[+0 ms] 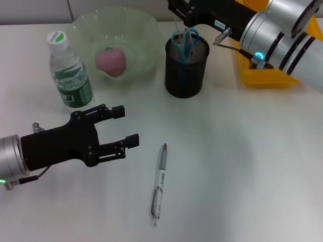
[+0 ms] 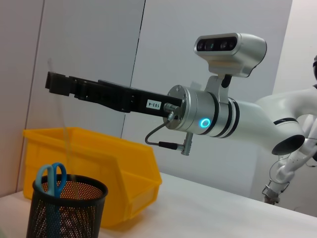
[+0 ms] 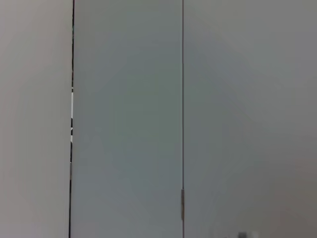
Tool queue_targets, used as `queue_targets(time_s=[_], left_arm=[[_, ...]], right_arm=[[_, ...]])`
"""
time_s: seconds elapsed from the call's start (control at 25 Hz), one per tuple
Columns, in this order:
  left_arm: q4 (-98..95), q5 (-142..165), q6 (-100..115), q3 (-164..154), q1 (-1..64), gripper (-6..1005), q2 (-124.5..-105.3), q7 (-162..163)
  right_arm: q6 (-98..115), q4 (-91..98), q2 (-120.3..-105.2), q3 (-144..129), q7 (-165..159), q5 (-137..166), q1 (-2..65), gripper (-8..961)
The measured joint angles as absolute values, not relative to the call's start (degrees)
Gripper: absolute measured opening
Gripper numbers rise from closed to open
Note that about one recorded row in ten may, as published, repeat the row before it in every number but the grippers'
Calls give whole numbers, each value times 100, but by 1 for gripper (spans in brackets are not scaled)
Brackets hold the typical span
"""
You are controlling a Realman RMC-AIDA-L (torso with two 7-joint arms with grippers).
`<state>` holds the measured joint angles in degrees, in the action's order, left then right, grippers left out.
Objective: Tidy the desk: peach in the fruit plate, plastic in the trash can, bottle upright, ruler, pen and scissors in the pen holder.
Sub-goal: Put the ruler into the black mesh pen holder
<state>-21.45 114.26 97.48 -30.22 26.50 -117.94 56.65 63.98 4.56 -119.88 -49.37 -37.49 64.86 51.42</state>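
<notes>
the white table [image 1: 242, 166] carries everything. at its far right edge sits a yellow bin [image 1: 262, 75], partly hidden by the right arm. the right gripper [image 1: 176, 7] reaches across above the pen holder [image 1: 186, 68]; whether its fingers are apart or together cannot be told. the left gripper [image 1: 128, 127] hovers low over the near left of the table, its two black fingers [image 1: 117, 111] spread apart and holding nothing.

the pale green fruit plate [image 1: 83, 25] stands at the far side with the pink peach [image 1: 111, 61] inside it. the black mesh pen holder is just beside the plate on its right, with the blue-handled scissors [image 1: 184, 40] standing in it. the water bottle [image 1: 69, 70] stands upright left of the plate, just beyond the left gripper.

the pen [image 1: 159, 184] lies flat on the table, near the left gripper's fingertips, to their right and a little nearer the robot, apart from them.
</notes>
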Motion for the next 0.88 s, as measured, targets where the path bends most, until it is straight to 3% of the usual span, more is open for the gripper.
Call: queue_targets(time_s=[0.64,0.88], left_arm=[[-2145,11426,9775,-3038,2650,797,-11788,5656],[-2207,11426,9847,-3050,2678,797,-11785,5649]], right_arm=[[6925,531,-11988,-4947,-3981,6486,4931,671],[7584,682,-11988,-4918,-4138,6485,4635,671]])
